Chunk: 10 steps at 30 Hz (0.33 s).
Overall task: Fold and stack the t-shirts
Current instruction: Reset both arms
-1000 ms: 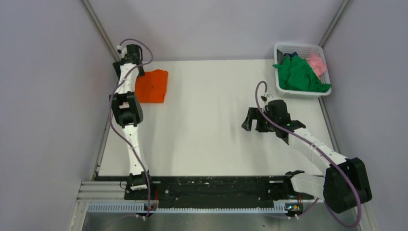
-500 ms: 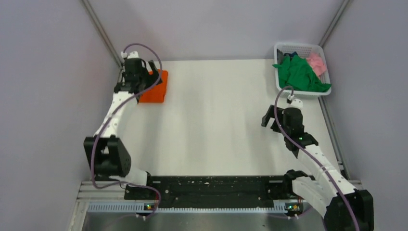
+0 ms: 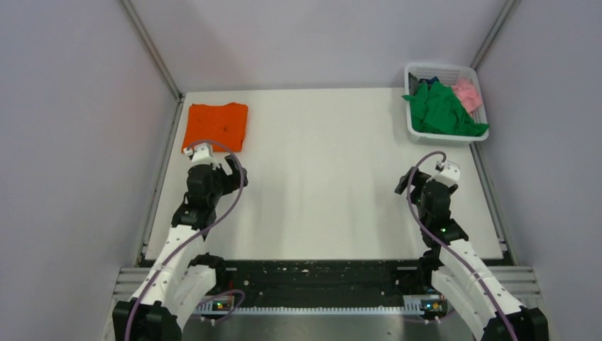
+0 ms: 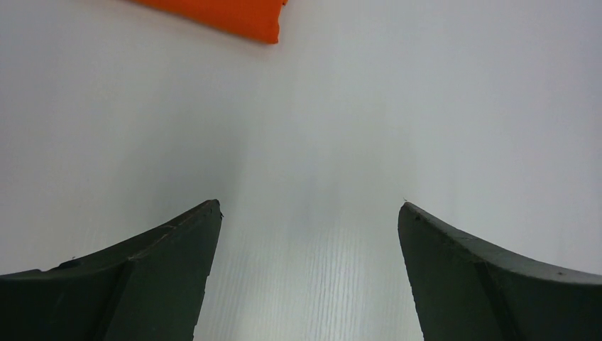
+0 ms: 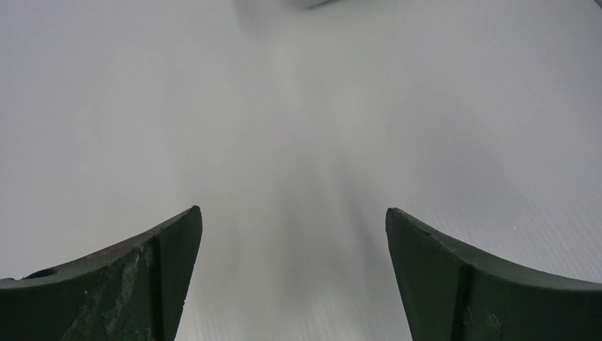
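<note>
The orange t-shirt lies folded into a flat rectangle at the far left of the table; its near corner shows at the top of the left wrist view. The green t-shirt and the pink t-shirt lie crumpled in the white basket at the far right. My left gripper is open and empty, just near of the orange shirt; bare table shows between its fingertips. My right gripper is open and empty over bare table, near of the basket.
Grey walls close in the table on the left, right and back. The arms' black base rail runs along the near edge. A corner of the basket shows at the top of the right wrist view.
My left arm has drawn back toward the near edge. My left gripper has come off the orange shirt, which stays folded. My right gripper has moved right.
</note>
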{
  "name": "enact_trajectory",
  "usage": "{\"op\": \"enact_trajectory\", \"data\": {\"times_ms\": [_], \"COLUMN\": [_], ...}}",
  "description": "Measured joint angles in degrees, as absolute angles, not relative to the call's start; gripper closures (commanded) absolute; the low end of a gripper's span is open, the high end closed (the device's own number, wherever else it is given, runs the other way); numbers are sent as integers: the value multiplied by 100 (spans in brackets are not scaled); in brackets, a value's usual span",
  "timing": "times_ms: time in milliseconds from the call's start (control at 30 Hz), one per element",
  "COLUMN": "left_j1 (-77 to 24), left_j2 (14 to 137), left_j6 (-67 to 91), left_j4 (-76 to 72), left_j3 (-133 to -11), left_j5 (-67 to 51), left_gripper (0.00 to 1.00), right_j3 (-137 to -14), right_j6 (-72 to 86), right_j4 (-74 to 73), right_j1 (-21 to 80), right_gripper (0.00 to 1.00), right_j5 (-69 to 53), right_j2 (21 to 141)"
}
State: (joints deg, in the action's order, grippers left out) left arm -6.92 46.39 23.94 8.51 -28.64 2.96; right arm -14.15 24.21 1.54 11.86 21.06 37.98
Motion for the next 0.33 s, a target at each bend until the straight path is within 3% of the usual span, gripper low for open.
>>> {"op": "enact_trajectory", "data": {"times_ms": [333], "left_j1": [-692], "left_j2": [4654], "left_j6": [2394], "left_j4": [467], "left_j3": [-2849], "left_j5": [436], "left_gripper": [1], "right_j3": [-1385], "right_j6": [2403], "right_j4": [344], "right_j1": [1186], "right_gripper": [1], "right_j5": [2318], "right_j2": [3533]}}
